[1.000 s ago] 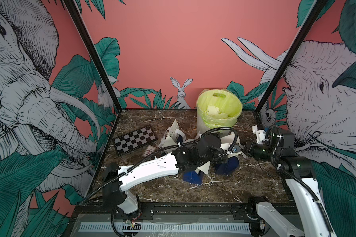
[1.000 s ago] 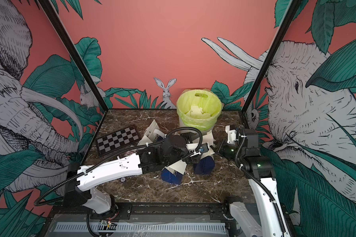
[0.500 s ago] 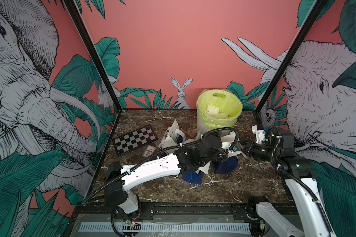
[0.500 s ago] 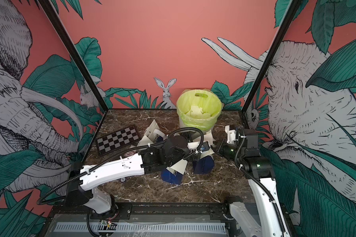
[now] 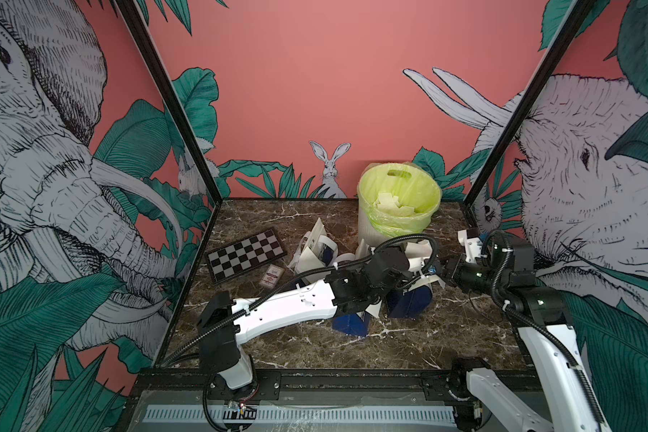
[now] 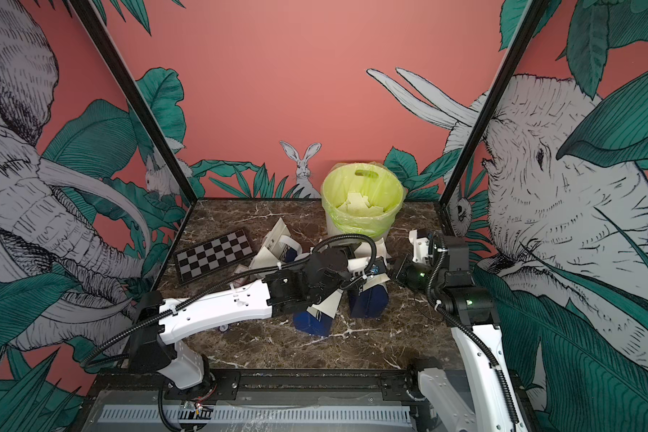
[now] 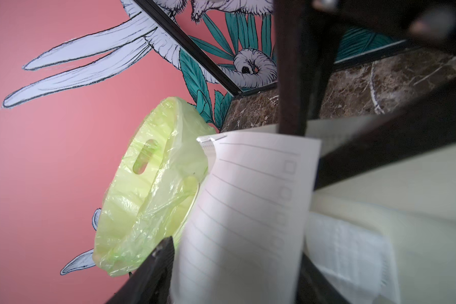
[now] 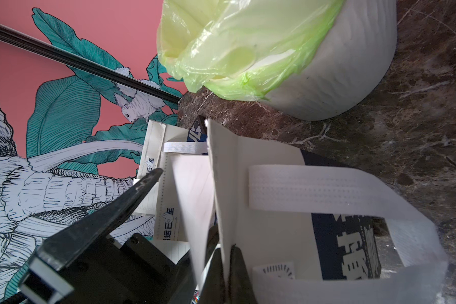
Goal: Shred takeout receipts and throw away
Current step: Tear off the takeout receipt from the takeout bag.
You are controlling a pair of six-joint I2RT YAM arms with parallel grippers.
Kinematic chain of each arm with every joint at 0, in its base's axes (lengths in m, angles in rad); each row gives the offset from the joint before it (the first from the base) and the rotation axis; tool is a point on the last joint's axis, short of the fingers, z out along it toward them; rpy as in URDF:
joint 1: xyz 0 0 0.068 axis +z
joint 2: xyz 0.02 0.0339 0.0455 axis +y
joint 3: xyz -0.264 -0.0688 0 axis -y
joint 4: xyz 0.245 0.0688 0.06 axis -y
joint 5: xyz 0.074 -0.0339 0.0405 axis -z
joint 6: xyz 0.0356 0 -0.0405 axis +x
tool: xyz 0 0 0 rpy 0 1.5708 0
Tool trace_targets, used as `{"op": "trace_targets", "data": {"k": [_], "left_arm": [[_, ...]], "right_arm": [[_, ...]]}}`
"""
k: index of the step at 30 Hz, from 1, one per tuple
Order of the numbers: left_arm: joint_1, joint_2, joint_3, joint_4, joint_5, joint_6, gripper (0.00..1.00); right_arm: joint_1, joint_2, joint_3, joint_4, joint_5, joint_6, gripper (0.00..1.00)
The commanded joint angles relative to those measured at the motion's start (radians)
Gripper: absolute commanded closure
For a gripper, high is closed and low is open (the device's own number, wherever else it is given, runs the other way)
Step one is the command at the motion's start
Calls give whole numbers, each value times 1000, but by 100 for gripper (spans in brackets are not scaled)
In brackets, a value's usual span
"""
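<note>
A white lined takeout receipt stands up from the mouth of a blue bag, bowed between the two fingers of my left gripper. Its jaws stand part-way apart, one finger beside each edge of the slip. A second printed receipt lies lower in the bag. My right gripper is shut on that bag's white upper rim, holding it up. In both top views the two grippers meet over this bag, just in front of the green-lined bin, which holds torn white scraps.
A second blue bag stands under the left forearm. A third bag lies tipped over behind it. A chessboard and a small red-and-white card lie at the left. The enclosure walls stand close at the sides.
My left gripper has pushed a little further over the held bag, and its jaws have narrowed around the receipt. The right arm has stayed put, still pinching the bag's rim.
</note>
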Motion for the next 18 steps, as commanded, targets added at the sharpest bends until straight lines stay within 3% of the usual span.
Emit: {"op": "trace_targets", "data": {"k": [1,5,10,18], "left_arm": [[-8,-4,45,26,-3,13,50],[-10,-12,45,43,-13,18,64],[-11,-29,21,84,-16,10,70],[-11,-12,31,105,-73,20,100]], "right_arm": [[5,-23,10,96,-27,20,100],[5,-23,4,84,-13,10,100],[5,-17,-2,92,-15,11,100],[5,-28,-4,84,-10,-5,100]]}}
